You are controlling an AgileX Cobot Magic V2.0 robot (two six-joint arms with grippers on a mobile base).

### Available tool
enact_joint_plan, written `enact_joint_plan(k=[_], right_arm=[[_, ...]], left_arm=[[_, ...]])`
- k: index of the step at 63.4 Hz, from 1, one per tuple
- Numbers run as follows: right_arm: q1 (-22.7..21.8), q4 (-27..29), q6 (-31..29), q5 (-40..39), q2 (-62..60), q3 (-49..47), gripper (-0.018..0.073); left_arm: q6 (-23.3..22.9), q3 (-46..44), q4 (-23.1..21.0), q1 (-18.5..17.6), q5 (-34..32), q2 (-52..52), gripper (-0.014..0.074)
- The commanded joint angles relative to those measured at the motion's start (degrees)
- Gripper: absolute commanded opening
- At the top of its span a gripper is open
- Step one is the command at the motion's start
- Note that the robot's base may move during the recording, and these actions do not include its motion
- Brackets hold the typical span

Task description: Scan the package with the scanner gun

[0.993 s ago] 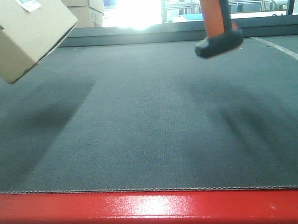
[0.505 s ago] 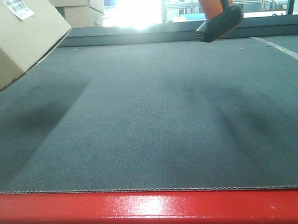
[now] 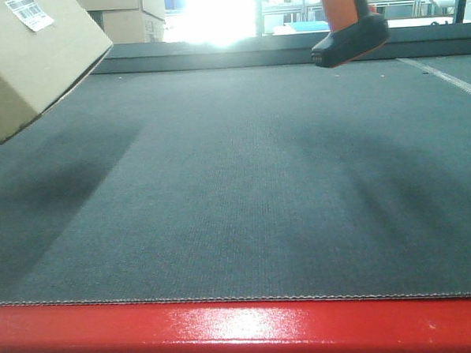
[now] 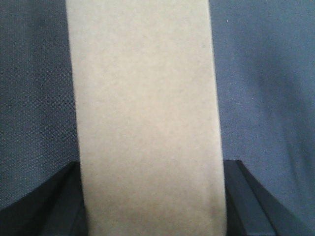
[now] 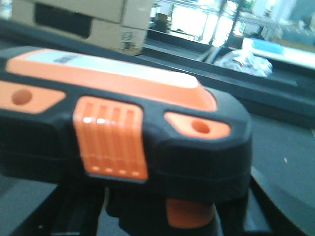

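The box [image 3: 36, 68] hangs tilted at the top left of the front view, clear of the grey worktop [image 3: 244, 192]; a white label [image 3: 29, 12] with a barcode sits on its upper face, the print too small to read. In the left wrist view its plain brown side fills the middle; the left hand [image 4: 150, 206] is closed on it, with a dark finger [image 4: 47, 201] hard against each side.

The scanner [image 3: 350, 32] is in the air at the top right, well apart from the box; only its orange handle and black base show there. The right hand [image 5: 162, 221] has hold of it, clamped round the upper part, though little of the hand shows; a pale strip [image 5: 108, 69] along the orange top bears blurred marks that cannot be read.

A carton [image 5: 98, 22] with a dark panel stands behind; its small white sticker [image 5: 129, 39] is unreadable. A red edge [image 3: 243, 326] runs along the near side of the worktop.
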Motion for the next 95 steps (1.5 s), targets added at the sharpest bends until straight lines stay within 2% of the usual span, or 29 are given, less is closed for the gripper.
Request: enact_joint_plan(k=[1, 8, 16, 21, 27, 30, 44, 52, 59, 68, 77, 95], right_arm=[[-0.3, 7.4, 0.6, -7.3, -2.0, -1.1, -0.0154], [-0.3, 11.3, 3.7, -10.0, -2.0, -0.3, -0.0159], [-0.3, 9.9, 15.3, -11.1, -2.0, 2.3, -0.0159], [-0.3, 5.3, 24.3, -12.6, -2.0, 4.7, -0.0159], [-1.2, -4.3, 35.1, -15.5, -1.7, 8.2, -0.0159], [-2.3, -8.4, 37.7, -16.5, -1.6, 9.6, -0.0159], [-7.1, -14.6, 37.8, -19.8, 0.8, 12.0, -0.0159], [-8.2, -21.5, 37.8, -24.3, 3.1, 12.0, -0.0159], [-8.2, -21.6, 37.8, -28.8, 5.8, 12.0, -0.0159], [-8.2, -21.6, 38.2, -28.7, 9.0, 12.0, -0.0159], [-8.2, -21.6, 41.9, -28.8, 12.0, 12.0, -0.0159], [-8.2, -21.6, 41.9, -28.8, 15.5, 12.0, -0.0159]], left_arm=[[0.0, -0.2, -0.8, 0.3, -0.4, -0.6, -0.0111], [0.0, -0.2, -0.8, 0.3, -0.4, -0.6, -0.0111], [0.0, -0.2, -0.8, 0.3, -0.4, -0.6, -0.0111], [0.0, -0.2, -0.8, 0.3, -0.4, -0.6, -0.0111], [0.0, -0.2, -0.8, 0.3, -0.4, -0.6, -0.0111], [0.0, -0.2, -0.8, 0.3, -0.4, -0.6, -0.0111], [0.0, -0.2, -0.8, 0.3, -0.4, -0.6, -0.0111], [0.0, -0.2, -0.8, 0.3, -0.4, -0.6, -0.0111], [0.0, -0.2, -0.8, 0.3, -0.4, -0.6, -0.0111], [0.0, -0.2, -0.8, 0.3, -0.4, -0.6, -0.0111], [0.0, -0.2, -0.8, 0.3, -0.4, -0.6, -0.0111], [0.0, -0.2, -0.8, 0.3, -0.4, -0.6, -0.0111]])
